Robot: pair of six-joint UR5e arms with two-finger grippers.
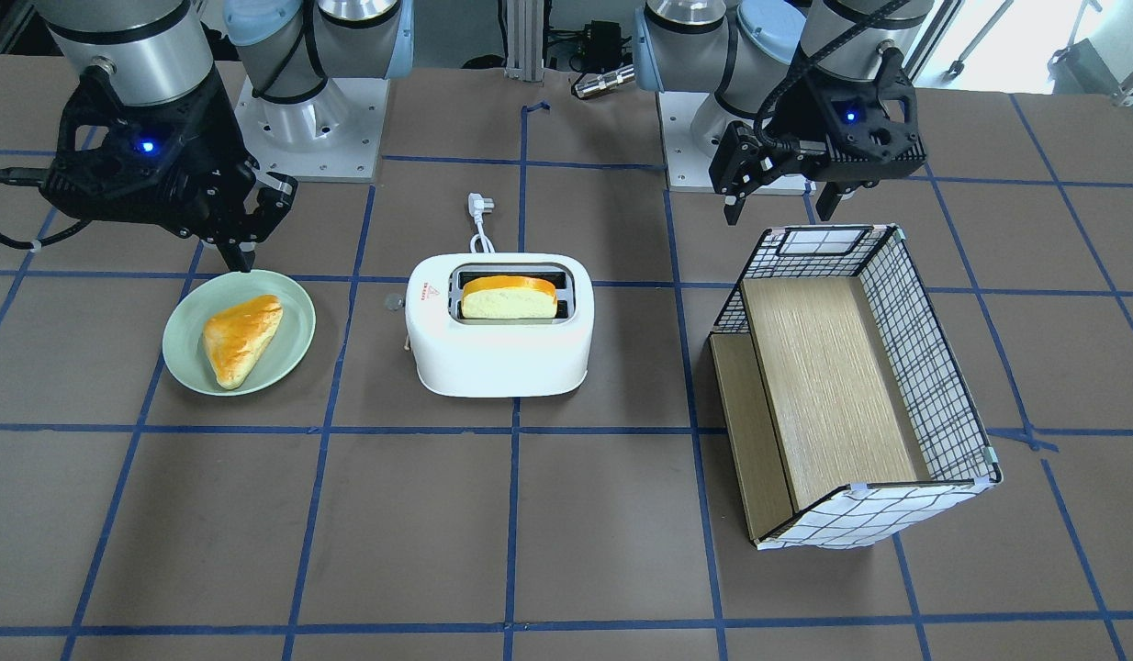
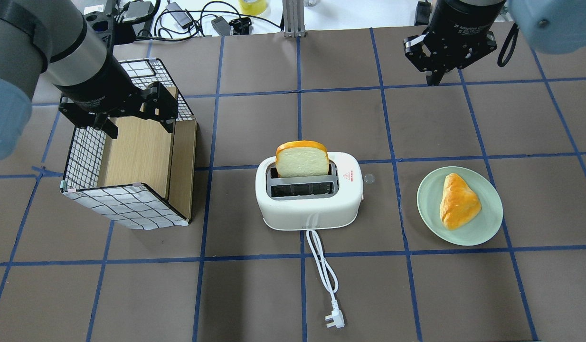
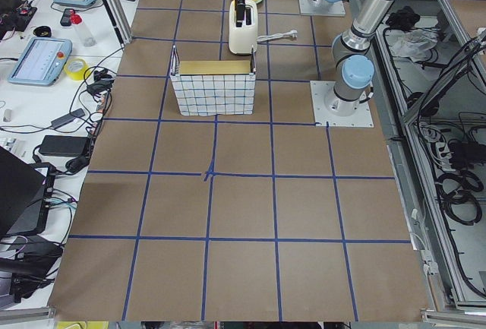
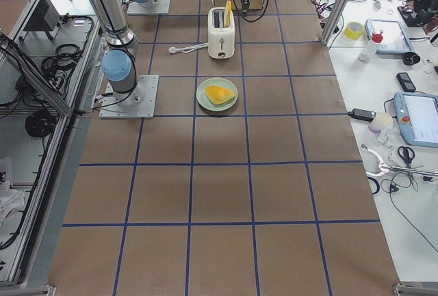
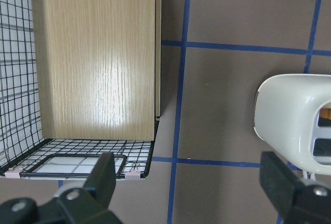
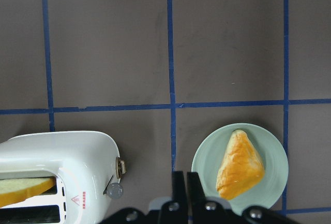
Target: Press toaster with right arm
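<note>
The white two-slot toaster (image 1: 502, 353) (image 2: 312, 211) stands mid-table with a bread slice (image 2: 302, 161) upright in one slot. Its side lever (image 2: 368, 179) (image 6: 115, 189) points toward the plate side. Its cord and plug (image 2: 333, 318) lie on the table. My right gripper (image 1: 243, 255) (image 2: 435, 78) (image 6: 181, 182) is shut and empty. It hangs high, well clear of the toaster, near the plate. My left gripper (image 2: 138, 124) (image 5: 191, 182) (image 1: 780, 204) is open and empty above the checkered box.
A green plate (image 2: 426, 199) (image 1: 296, 312) with a triangular pastry (image 2: 458, 207) sits on the lever side of the toaster. A checkered wire-and-wood box (image 2: 131, 147) (image 1: 833, 386) lies on the toaster's other side. Blue tape lines cross the brown table.
</note>
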